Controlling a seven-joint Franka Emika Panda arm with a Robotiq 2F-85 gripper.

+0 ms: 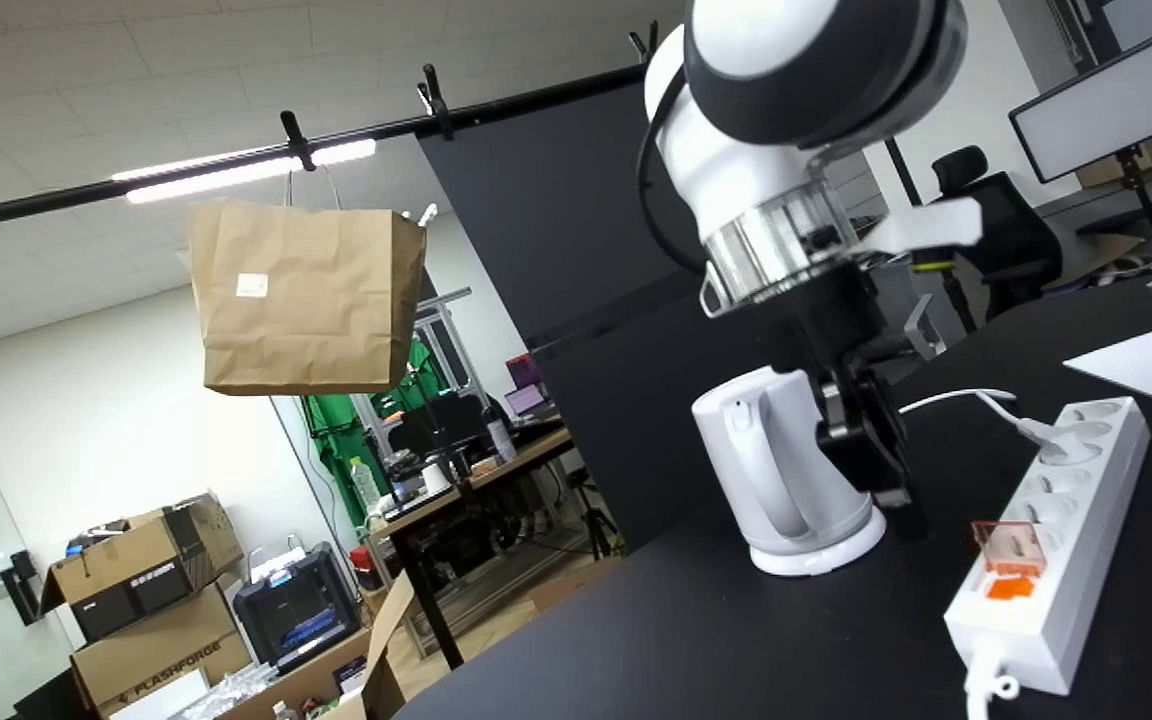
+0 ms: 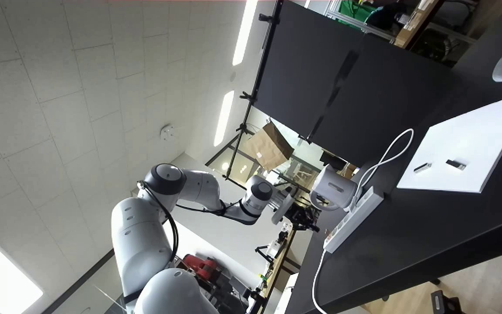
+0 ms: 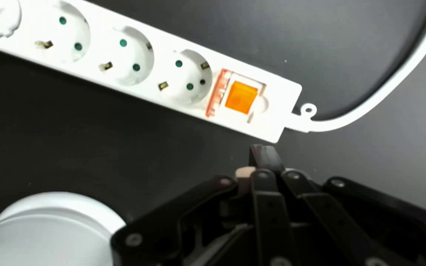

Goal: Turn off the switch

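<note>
The switch [image 3: 241, 97] is a small orange rocker at the cord end of the white power strip [image 3: 274, 129]. In an exterior view the switch [image 1: 1011, 587] shows on the strip [image 1: 996, 625], with a clear red cover [image 1: 1021, 545] standing raised beside it. The cover [image 3: 217, 94] also stands up on the socket side of the switch in the wrist view. In an exterior view the strip [image 2: 355, 220] shows, but its switch is too small to make out. My gripper [image 3: 266, 147] is shut and empty, above the table, beside the strip's end and apart from it. It shows in both exterior views [image 1: 894, 497] [image 2: 316, 228].
A white kettle [image 1: 781, 475] stands beside the gripper; it also shows in the wrist view [image 3: 50, 236]. A plug [image 1: 1046, 435] sits in the strip's far end. A white cord [image 3: 375, 96] leaves the switch end. A white board [image 2: 464, 148] lies on the black table.
</note>
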